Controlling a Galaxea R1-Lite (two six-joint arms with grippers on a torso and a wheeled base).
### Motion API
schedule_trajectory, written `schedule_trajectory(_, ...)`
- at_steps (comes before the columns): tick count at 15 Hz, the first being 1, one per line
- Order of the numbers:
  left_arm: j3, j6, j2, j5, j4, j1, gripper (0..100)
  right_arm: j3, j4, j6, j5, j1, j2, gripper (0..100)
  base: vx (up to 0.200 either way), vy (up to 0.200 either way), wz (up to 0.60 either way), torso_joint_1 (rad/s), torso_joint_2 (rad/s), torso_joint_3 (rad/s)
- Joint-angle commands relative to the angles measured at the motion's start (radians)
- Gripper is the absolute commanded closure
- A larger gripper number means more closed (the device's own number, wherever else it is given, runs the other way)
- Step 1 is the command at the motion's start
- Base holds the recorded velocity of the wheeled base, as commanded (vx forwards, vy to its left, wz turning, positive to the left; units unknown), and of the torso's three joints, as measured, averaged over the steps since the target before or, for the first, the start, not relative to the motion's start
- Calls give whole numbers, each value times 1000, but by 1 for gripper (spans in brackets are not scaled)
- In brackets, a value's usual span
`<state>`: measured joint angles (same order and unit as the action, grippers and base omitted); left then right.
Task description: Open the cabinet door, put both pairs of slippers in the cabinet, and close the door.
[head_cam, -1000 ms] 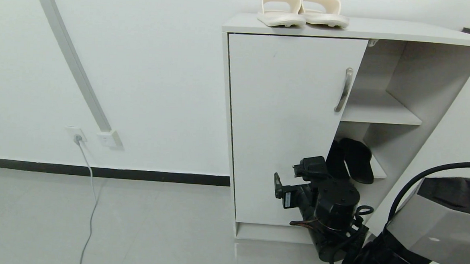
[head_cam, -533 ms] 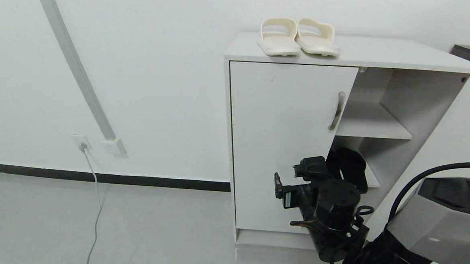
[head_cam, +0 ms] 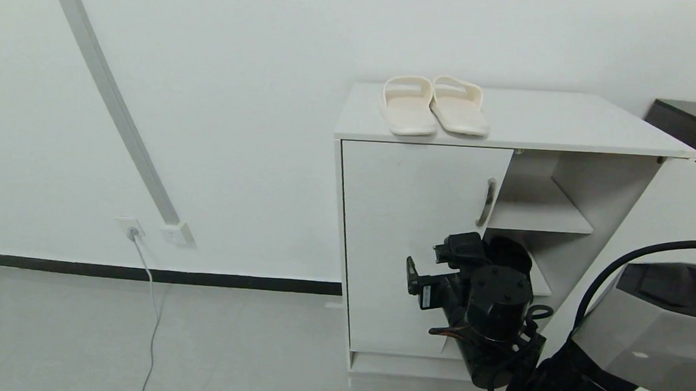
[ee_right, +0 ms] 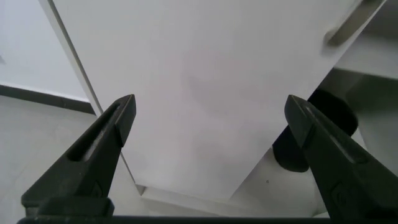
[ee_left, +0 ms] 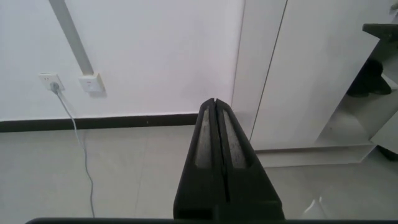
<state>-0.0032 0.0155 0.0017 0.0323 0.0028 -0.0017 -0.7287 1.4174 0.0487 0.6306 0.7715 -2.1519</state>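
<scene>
Door [head_cam: 675,207] open, black slippers [head_cam: 511,250] shelved inside at five o'clock from the cream slippers [head_cam: 433,104] waiting atop the cabinet [head_cam: 566,120]; right hand [ee_right: 209,106] spread empty, left hand [ee_left: 214,106] pinched closed; closing remains.

Plain indoor room, prob. a home entry or a mock-up of one: bare white wall [head_cam: 240,94], grey tile floor [head_cam: 227,344], black skirting [head_cam: 200,278], wall socket [head_cam: 129,227] w/ cable [head_cam: 154,310] plugged in, slanted conduit [head_cam: 109,93], white shoe cabinet [head_cam: 566,120] w/ cream slippers [head_cam: 433,104] on top, black pair [ee_left: 371,79] inside.
</scene>
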Motion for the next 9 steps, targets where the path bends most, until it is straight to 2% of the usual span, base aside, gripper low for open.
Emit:
schedule_trajectory(1,0,0,0,0,0,0,100,0,0,0,0,0,-3,0,0,0,0,149,-476,-320)
schedule_trajectory(9,0,0,0,0,0,0,100,6,1,2,0,0,-3,0,0,0,0,191,-503,-318)
